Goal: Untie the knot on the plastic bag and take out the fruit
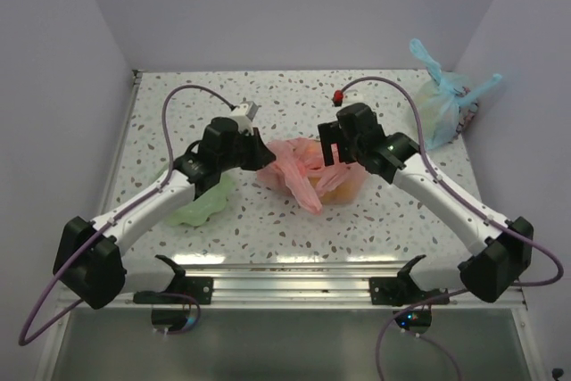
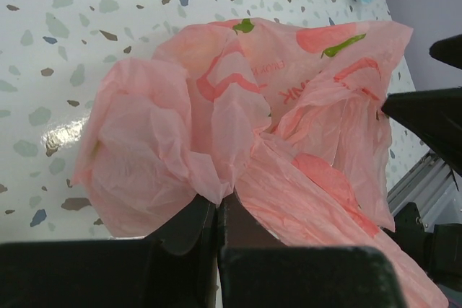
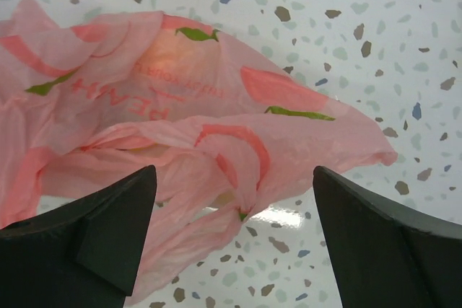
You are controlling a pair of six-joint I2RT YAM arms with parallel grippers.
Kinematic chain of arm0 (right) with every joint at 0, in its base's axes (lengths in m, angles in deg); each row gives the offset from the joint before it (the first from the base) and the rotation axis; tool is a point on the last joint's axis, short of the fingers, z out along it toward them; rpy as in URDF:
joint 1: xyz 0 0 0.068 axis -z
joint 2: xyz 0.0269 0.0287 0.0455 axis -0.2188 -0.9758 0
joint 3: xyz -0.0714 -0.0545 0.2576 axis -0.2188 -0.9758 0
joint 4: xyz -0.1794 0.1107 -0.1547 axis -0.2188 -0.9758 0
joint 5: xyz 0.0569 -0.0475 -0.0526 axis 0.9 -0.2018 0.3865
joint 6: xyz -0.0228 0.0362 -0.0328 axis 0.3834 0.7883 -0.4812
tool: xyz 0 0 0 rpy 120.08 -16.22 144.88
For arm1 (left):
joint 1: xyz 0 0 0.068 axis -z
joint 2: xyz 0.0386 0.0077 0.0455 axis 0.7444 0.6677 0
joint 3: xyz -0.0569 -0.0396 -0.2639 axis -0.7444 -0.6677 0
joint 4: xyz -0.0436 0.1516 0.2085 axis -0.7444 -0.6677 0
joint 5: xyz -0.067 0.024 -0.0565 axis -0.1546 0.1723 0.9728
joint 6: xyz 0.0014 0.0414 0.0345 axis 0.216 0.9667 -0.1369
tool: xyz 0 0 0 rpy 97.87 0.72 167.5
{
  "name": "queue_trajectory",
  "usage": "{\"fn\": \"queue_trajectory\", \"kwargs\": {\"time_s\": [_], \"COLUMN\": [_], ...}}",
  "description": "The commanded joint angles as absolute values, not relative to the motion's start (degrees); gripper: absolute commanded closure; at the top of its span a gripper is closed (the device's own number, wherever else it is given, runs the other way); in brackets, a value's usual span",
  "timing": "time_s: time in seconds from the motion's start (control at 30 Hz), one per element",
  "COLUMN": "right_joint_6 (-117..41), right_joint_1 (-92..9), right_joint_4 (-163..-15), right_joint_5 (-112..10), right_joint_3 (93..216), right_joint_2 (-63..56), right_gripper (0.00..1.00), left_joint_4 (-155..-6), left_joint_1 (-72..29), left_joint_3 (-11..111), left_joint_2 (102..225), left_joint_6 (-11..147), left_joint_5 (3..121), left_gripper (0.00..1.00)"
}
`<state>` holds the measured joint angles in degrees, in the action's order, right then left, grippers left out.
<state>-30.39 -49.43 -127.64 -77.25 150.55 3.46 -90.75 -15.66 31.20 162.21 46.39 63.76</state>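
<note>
Logged site as a robotics test cell, not a home. I saw bare pale walls [image 1: 294, 6] boxing a speckled table [image 1: 294, 100], left arm [image 1: 152, 202] and right arm [image 1: 446, 198] bolted to a metal rail [image 1: 294, 281], and loose purple cables [image 1: 166, 127].

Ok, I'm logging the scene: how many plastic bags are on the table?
2. The pink bag lies at the centre; the blue bag sits at the far right. The left arm could hide another.

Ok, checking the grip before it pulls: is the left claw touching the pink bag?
Touching. The left wrist view shows the left claw shut on a pinched fold of the pink plastic bag.
</note>
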Motion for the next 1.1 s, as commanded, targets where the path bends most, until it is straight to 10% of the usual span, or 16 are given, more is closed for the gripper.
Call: {"fn": "queue_trajectory", "kwargs": {"time_s": [0.0, 0.3, 0.7, 0.97, 1.07], "right_joint_6": [-32.5, -29.0, -25.0, -28.8, -30.1], "right_joint_1": [-49.4, -43.7, -29.9, -29.9, -29.9], "right_joint_4": [-126.6, -128.7, -129.8, -127.8, -128.9], "right_joint_5": [-84.9, -96.2, -89.3, -75.3, -69.4], "right_joint_3": [151.2, 145.5, 150.5, 161.6, 163.6], "right_joint_2": [-0.8, -6.4, 5.2, 7.4, 6.7], "right_gripper": [0.07, 0.27, 0.97, 1.0, 1.0], "left_joint_4": [-88.8, -94.2, -93.5, -93.6, -94.1], "left_joint_1": [-15.5, -15.6, -17.7, -17.7, -17.6], "left_joint_3": [29.9, 25.8, 26.2, 33.5, 31.5], "left_joint_2": [159.3, 155.3, 157.5, 162.8, 159.5], "left_joint_6": [45.8, 46.5, 48.8, 50.2, 51.5], "left_joint_5": [64.2, 57.7, 55.0, 59.0, 58.7], "left_gripper": [1.0, 1.0, 1.0, 1.0, 0.82]}}
